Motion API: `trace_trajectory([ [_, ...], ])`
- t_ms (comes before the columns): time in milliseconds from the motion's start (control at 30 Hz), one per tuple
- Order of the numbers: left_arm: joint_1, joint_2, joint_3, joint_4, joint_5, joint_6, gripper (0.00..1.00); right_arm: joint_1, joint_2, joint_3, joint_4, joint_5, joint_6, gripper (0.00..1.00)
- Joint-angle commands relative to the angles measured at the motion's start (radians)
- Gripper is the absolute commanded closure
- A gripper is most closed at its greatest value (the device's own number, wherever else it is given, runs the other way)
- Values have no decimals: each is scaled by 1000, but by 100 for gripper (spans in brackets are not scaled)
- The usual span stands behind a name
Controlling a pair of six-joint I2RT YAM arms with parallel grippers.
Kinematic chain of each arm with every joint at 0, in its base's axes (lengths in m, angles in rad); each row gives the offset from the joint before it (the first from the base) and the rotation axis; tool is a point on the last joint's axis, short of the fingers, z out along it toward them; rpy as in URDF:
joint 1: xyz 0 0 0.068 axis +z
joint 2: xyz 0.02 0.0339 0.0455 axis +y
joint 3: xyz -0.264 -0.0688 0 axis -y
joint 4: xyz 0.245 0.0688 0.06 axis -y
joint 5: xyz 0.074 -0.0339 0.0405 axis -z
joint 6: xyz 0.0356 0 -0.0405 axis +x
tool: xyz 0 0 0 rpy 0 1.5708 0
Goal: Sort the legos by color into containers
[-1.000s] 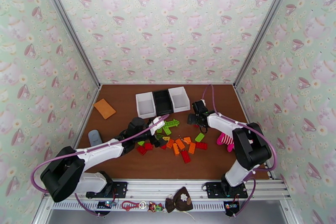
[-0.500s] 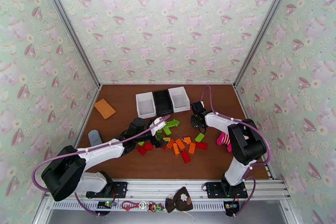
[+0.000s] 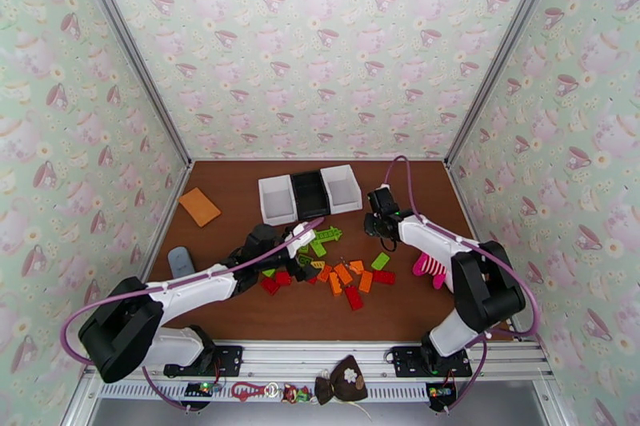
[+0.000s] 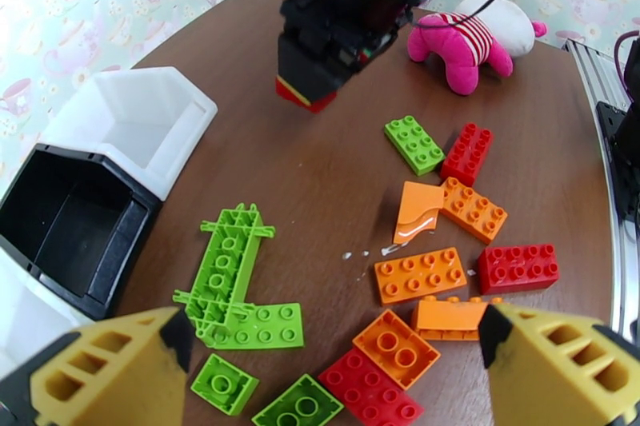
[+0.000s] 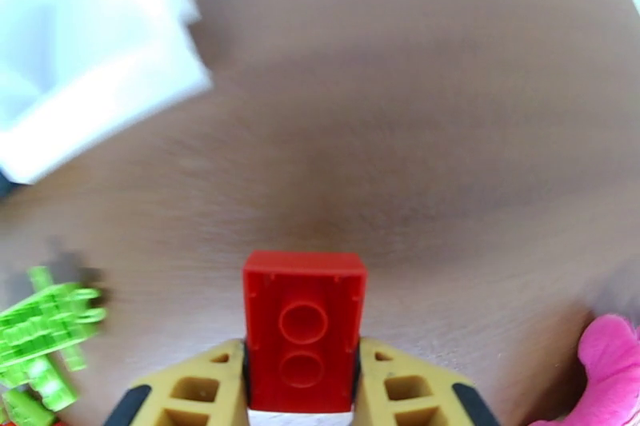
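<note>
My right gripper [image 5: 302, 376] is shut on a red lego [image 5: 304, 316], held underside up above the brown table just right of the containers. The left wrist view shows that gripper [image 4: 320, 72] from the front, with the red lego [image 4: 306, 96] at its tip. The containers are a white bin [image 3: 278, 200], a black bin [image 3: 310, 194] and a second white bin [image 3: 342, 188], side by side. Red, orange and lime legos [image 3: 344, 272] lie scattered in front of them. My left gripper [image 3: 300, 256] hovers open over the pile, its yellow fingers [image 4: 104, 376] spread wide.
A pink plush toy [image 3: 430, 268] lies right of the pile. An orange card [image 3: 199, 206] and a grey-blue oblong object [image 3: 181, 261] sit at the left. Patterned walls close in three sides.
My right gripper has shut on the red lego, and its arm has shifted, the elbow swinging right. The left arm has stayed put.
</note>
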Motion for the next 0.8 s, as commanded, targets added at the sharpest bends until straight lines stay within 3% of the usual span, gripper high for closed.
trace_trajectory([
  [0, -6, -41, -19, 51, -26, -27, 0, 24, -30, 31, 74, -48, -79, 72],
  [300, -8, -106, -28, 8, -81, -37, 0, 27, 136, 230, 187, -105, -194, 72],
  [767, -9, -134, -40, -7, -128, -56, 0, 27, 461, 530, 211, -135, -262, 69],
])
